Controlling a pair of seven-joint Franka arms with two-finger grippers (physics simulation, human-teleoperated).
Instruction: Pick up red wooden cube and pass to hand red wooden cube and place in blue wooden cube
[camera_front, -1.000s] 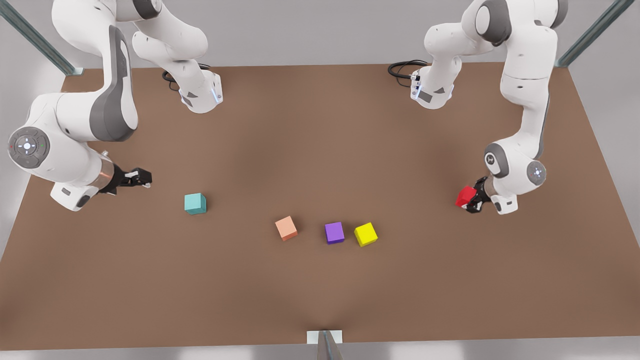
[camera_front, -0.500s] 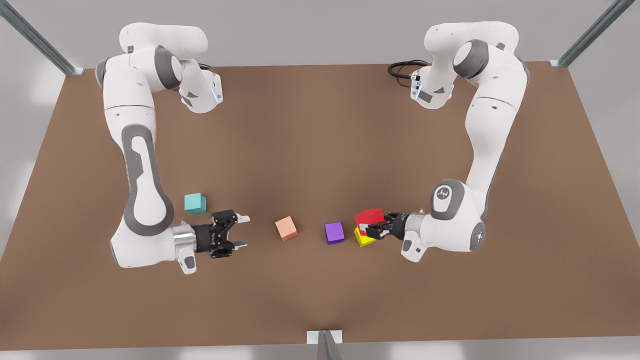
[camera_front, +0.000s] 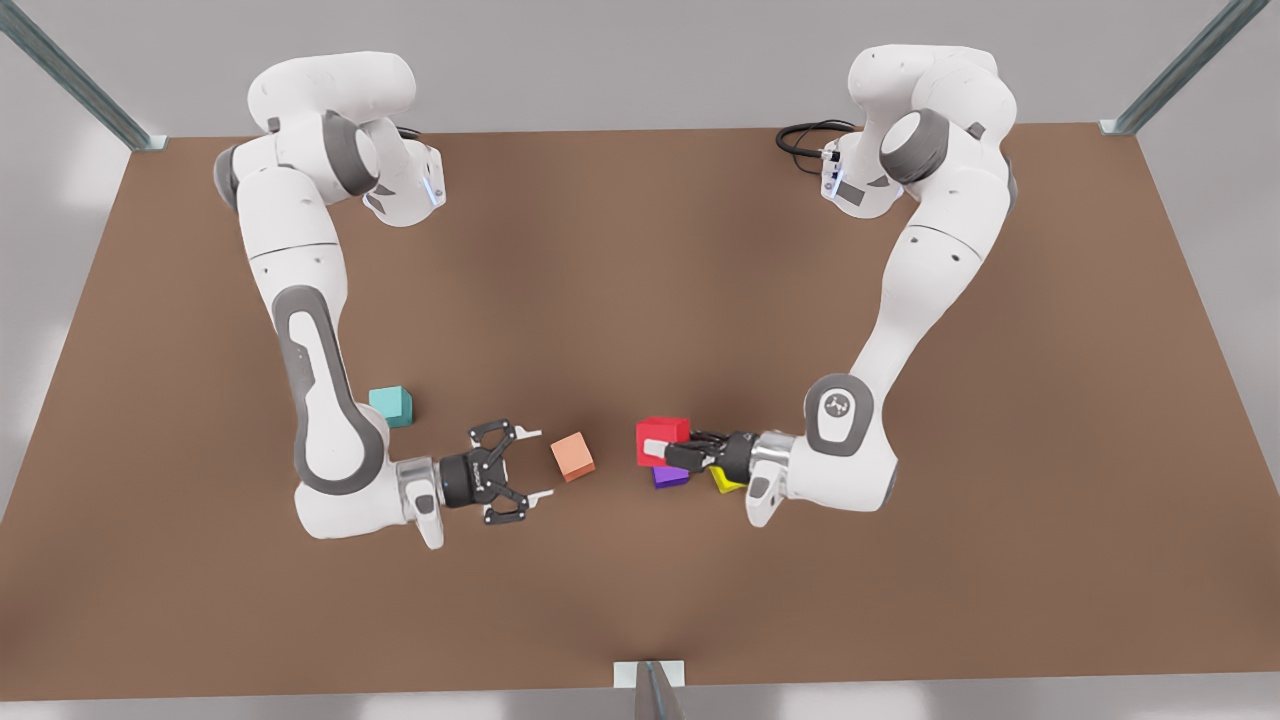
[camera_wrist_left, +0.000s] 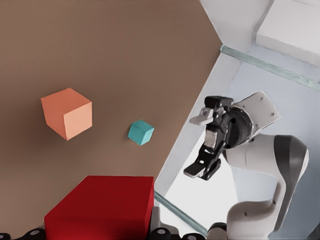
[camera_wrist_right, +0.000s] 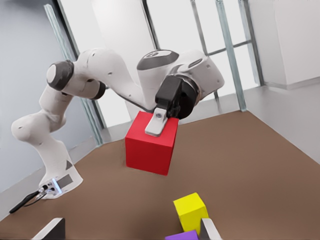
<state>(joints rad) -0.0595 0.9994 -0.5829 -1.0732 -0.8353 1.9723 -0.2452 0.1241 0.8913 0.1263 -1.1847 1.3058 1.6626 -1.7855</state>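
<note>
The red wooden cube (camera_front: 662, 440) hangs above the table near the middle, over the purple cube. My left gripper (camera_front: 668, 452), on the arm at the front view's right, is shut on it; the left wrist view has the cube (camera_wrist_left: 100, 205) close up. One of its fingers (camera_wrist_right: 159, 121) lies across the cube (camera_wrist_right: 150, 145) in the right wrist view. My right gripper (camera_front: 535, 463), the hand, faces it from the front view's left, open and holding nothing, with a gap between them. The blue wooden cube (camera_front: 390, 406) rests on the table behind the right arm's forearm.
A salmon-orange cube (camera_front: 572, 456) lies on the table between the two grippers, just ahead of the right one. A purple cube (camera_front: 668, 478) and a yellow cube (camera_front: 724, 480) sit under the left gripper. The brown table (camera_front: 640, 300) stretches back to both arm bases.
The left gripper has carried the red cube toward the front view's left, from over the yellow cube to over the purple one. The right gripper has moved toward the middle, still open.
</note>
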